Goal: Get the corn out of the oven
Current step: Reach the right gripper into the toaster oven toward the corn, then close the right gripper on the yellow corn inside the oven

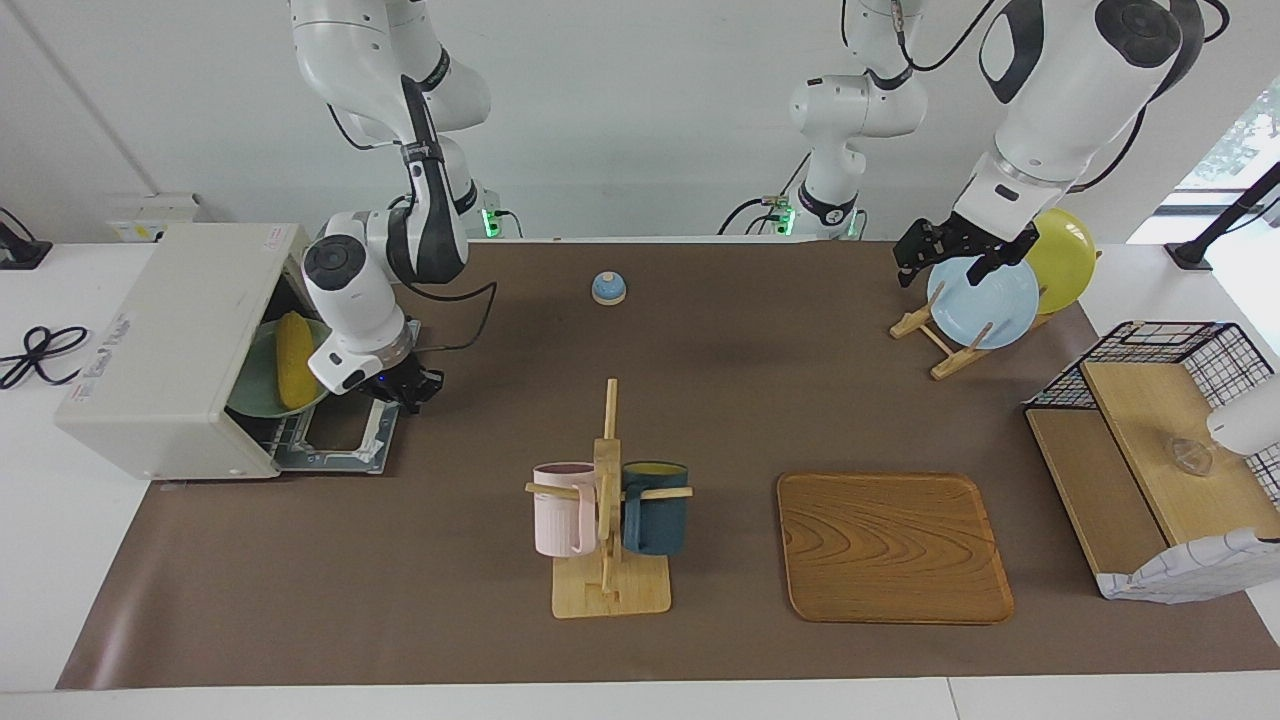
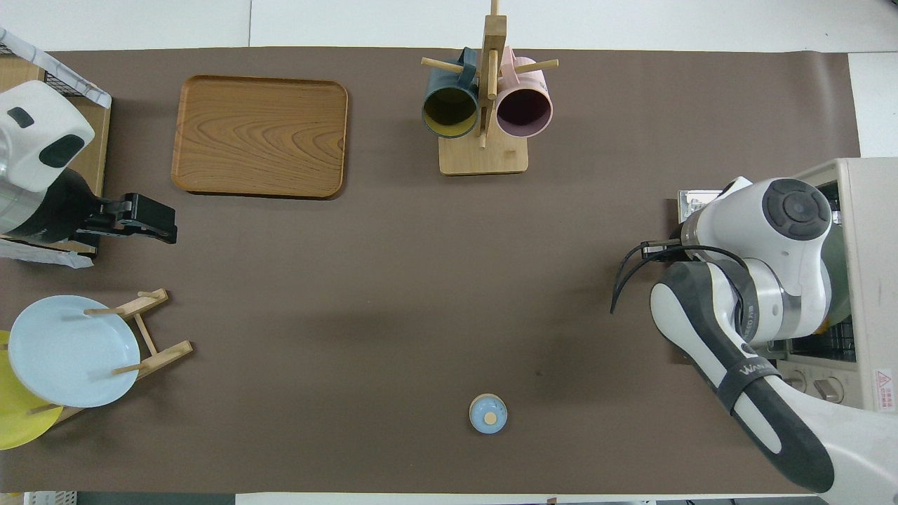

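Item: corn, bright yellow cob on a green plate in the mouth of the oven, whose door lies folded down flat.

Right claw: fingertips together, clamped on nothing visible, low over the table, just off the lowered door's front edge; the cob sits just beside it, toward the oven cavity. Long axis runs along the oven mouth, crosswise to a reach inward.

Left claw: fingers apart, waiting high beside the plate rack, well apart from the cob. The right arm is the nearer.
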